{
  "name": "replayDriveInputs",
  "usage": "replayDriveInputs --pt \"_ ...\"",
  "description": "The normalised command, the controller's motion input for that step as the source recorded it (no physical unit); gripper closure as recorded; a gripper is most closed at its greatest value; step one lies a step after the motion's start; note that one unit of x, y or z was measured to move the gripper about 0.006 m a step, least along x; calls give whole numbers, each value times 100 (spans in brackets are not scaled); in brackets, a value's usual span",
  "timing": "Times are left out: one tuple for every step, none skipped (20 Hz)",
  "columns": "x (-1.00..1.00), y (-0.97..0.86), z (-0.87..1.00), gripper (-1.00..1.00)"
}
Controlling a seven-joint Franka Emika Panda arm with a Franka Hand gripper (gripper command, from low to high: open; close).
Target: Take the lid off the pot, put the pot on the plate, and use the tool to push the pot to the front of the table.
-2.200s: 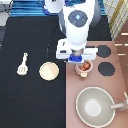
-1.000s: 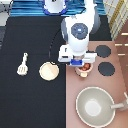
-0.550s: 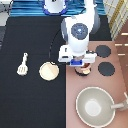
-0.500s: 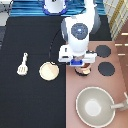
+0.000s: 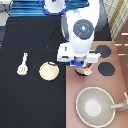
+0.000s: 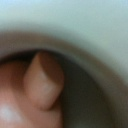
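The pot [image 5: 85,71] sits on the pinkish stove surface [image 5: 75,117] right of centre in the exterior view, mostly hidden. The gripper [image 5: 81,66] stands right over it, so the pot lies straight below the gripper rather than off to a side. The wrist view shows pinkish food pieces inside the pot from very close, so the pot looks open, with no lid on. The gripper seems to have closed on it.

Outward toward the exterior view's left, on the black table [image 5: 30,30], lies one plate [image 5: 49,71], bare, and farther left one tool [image 5: 22,64], its long axis running top to bottom. Two black burners [image 5: 106,69] lie right of the pot, and one large grey sink basin sits at lower right.
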Motion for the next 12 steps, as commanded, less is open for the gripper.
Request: replayDriveInputs --pt "-37 -91 66 100" --pt "-35 -93 62 100" --pt "-33 -96 58 100" --pt "-31 -98 52 100" --pt "-29 -100 44 100" --pt "-27 -100 37 100" --pt "-26 -100 35 100" --pt "-25 -100 33 100" --pt "-24 -100 31 100" --pt "-23 -100 30 100" --pt "-22 -100 18 100" --pt "-21 -100 16 100"
